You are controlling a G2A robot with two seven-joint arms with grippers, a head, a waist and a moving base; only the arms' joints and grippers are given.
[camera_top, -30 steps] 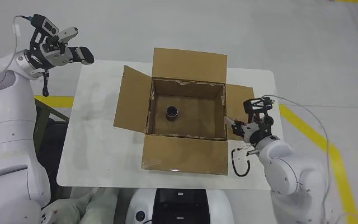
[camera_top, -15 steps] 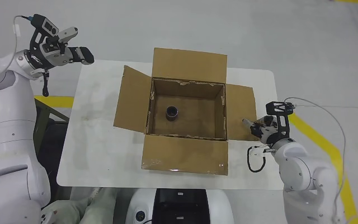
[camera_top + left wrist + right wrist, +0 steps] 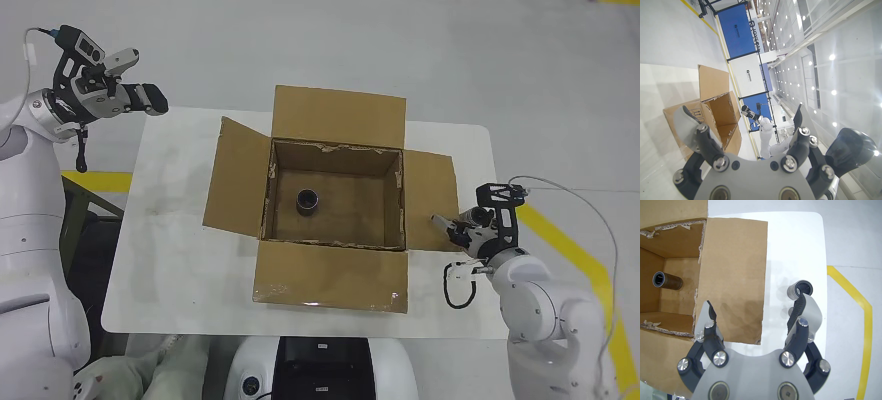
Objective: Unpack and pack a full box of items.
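Box point(image 3: 340, 117), flaps out, centre of desk point(image 3: 165, 250); arrow label point(image 3: 697, 113) on side. Dark cylinder point(image 3: 307, 203) inside, 9 o'clock. Silver cylinder point(image 3: 799, 291) on bare desk strip, 3 o'clock. Right end effector point(image 3: 755, 300) beside it, left end effector point(image 3: 742, 108) at 10 o'clock corner: both spread wide, empty.

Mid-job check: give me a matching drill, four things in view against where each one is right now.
Things
1. right tool
2. dark metal cylinder
3. left tool
4. silver metal cylinder

Places and states
A. upright on the floor of the open brown cardboard box
B. on the white table, beside a box flap
C. open, at the table's far corner, away from the box
D. open, above the side flap's edge

Pairs: 1-D, 2-A, 3-C, 4-B
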